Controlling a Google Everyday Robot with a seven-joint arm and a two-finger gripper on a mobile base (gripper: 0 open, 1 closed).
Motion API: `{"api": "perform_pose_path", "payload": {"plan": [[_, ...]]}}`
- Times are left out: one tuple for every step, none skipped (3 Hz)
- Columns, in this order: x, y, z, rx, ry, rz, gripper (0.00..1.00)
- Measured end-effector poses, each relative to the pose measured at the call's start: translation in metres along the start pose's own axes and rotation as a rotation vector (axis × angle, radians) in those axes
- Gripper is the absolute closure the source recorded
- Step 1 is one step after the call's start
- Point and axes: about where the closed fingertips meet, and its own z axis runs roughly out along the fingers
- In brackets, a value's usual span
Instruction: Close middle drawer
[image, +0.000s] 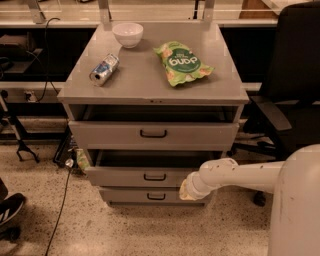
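Observation:
The grey cabinet (153, 90) has three wide drawers. The middle drawer (125, 176), with a plain grey front and a small dark pull handle (154, 177), stands out a little, with a dark gap above its front. My gripper (186, 190) is at the end of the white arm (235, 176), which comes in from the right. It rests against the right part of the middle drawer's front. The top drawer (153, 134) is also pulled out a little. The bottom drawer (150, 196) sits just below the middle one.
On the cabinet top lie a white bowl (128, 34), a tipped can (104, 69) and a green snack bag (182, 63). A black office chair (290, 90) stands to the right. Cables (62, 195) and a shoe (10, 212) lie on the floor at the left.

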Motion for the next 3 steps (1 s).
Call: {"api": "perform_pose_path", "payload": {"plan": [[0.0032, -0.0265, 0.0163, 0.052, -0.028, 0.006, 0.84], [0.0022, -0.0211, 0.0162, 0.042, -0.027, 0.007, 0.71], [0.0016, -0.0203, 0.0177, 0.040, -0.028, 0.006, 0.46]]}}
